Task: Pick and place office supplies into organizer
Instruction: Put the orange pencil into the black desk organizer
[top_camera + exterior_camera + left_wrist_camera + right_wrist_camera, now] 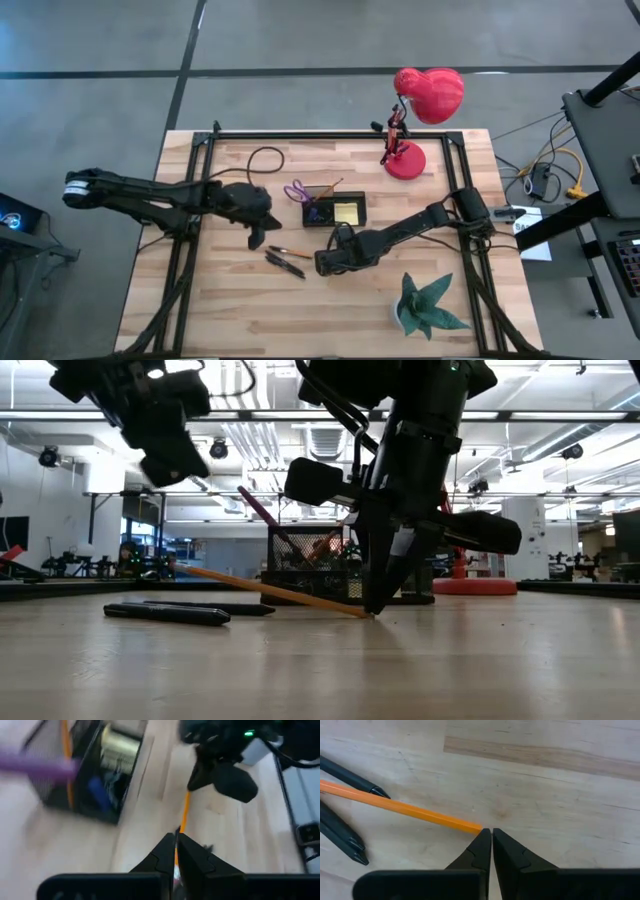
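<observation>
From above, the black organizer [334, 210] is sitting mid-bench [240, 310] with the yellow sticky pad [346, 212] already in one compartment and the purple scissors [296, 191] poking out of its left end. The left hand [257, 240] is hanging closed just left of it, holding nothing. The right hand [322, 266] is reaching down in front of the organizer, closed too, right by the orange pencil [290, 253] and dark pens [285, 264]. Red lamp [420, 110] at the back, green paper plant [428, 308] at the front right.

Low view: the right hand [374, 610] is touching its pinched tips to the bench at the pencil's [270, 590] end. One end of the pencil is tilting up off the wood, and two pens [165, 615] are lying flat beside it.

Left wrist: closed fingers [165, 855] are pointing at the pencil [184, 815], with the organizer [85, 775] off to the side, all pretty blurry.

Right wrist: shut fingertips [482, 840] are clamping the pencil's [400, 807] tip.
</observation>
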### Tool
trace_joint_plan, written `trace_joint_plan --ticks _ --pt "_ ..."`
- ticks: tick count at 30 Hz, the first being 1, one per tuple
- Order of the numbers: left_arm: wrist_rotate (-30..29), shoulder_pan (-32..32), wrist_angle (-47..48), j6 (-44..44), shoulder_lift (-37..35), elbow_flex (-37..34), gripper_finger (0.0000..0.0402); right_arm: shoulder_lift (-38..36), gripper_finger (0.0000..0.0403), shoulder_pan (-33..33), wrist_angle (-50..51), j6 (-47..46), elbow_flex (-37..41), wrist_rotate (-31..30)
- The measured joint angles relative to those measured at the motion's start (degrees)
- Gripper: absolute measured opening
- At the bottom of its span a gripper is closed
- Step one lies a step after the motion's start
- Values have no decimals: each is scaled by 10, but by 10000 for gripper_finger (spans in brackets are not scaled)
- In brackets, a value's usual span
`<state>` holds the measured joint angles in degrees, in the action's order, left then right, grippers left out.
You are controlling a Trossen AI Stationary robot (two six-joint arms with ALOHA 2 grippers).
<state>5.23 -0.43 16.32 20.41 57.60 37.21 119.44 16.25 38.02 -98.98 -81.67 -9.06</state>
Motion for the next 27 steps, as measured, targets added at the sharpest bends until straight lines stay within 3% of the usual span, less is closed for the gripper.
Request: trace_joint_plan --ticks 5,8,15,19,27 --pt "-1 1 2 -222 2 -3 5 0 9 0 -1 0 1 0" --pt "4 1 34 -281 3 -8 5 0 9 0 -1 0 1 0" --pt "8 -18 69 -252 18 -11 21 0 9 0 -2 -3 1 0" --pt "-12 -28 62 -248 35 -9 72 0 9 0 -6 -2 2 0" --pt "24 -50 66 -223 93 -10 165 0 9 0 -10 -1 2 0"
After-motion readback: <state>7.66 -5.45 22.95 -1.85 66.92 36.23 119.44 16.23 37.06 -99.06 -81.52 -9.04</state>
